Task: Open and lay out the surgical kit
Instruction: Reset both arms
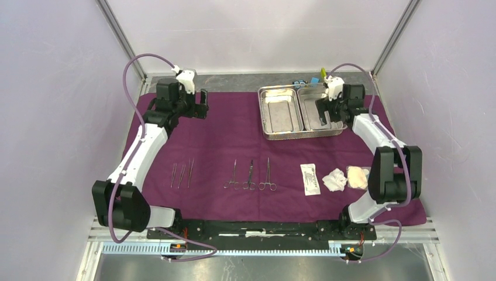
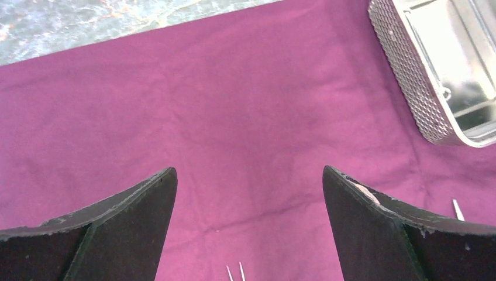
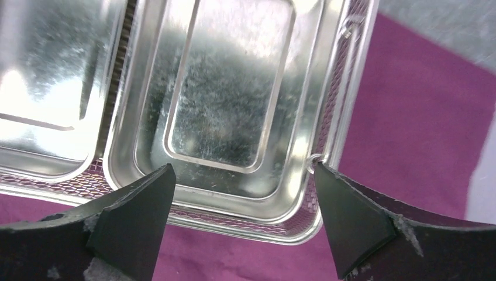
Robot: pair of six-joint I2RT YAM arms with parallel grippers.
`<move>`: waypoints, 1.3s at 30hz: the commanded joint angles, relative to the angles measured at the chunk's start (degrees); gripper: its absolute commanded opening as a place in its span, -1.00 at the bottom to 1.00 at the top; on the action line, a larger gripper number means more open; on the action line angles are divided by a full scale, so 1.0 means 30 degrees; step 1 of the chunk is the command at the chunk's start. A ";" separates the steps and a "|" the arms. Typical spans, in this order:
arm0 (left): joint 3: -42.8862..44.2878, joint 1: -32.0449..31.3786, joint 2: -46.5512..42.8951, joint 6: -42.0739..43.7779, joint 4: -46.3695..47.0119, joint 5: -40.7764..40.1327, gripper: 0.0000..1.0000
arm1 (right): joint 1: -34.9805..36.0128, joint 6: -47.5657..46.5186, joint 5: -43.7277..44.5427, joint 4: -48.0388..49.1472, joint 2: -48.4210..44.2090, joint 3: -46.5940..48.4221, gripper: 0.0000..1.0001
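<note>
While poised with the right gripper [image 3: 243,175] spread wide and empty over the shiny two-compartment steel tray [image 3: 228,105] at the far right corner of the large plum-purple cloth [image 1: 234,140], risks snagging the mesh rim and dragging it if withdrawn low. Holds the left gripper [image 2: 250,175] wide, empty, above the far left corner.

Left hand [image 2: 248,175] and right hand [image 3: 244,171] both spread wide (each reaching far forward).
</note>
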 commanded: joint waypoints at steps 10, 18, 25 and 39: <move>-0.2432 0.0325 -0.2979 -0.0417 0.5342 -0.2408 1.00 | 0.0004 -0.1215 -0.2286 -0.0765 -0.6196 0.1689 0.96; -0.3631 0.0420 -0.6097 -0.1162 0.4061 -0.1284 1.00 | 0.0004 -0.1083 -0.3675 0.0862 -0.9280 -0.1494 0.96; -0.3860 0.0630 -0.7414 -0.1765 0.2852 -0.0704 1.00 | 0.0004 -0.0907 -0.3954 0.3383 -1.1364 -0.4388 0.96; -0.4365 0.0871 -0.7567 -0.2065 0.3357 0.0250 1.00 | -0.0083 -0.0954 -0.4038 0.2875 -1.2228 -0.4551 0.96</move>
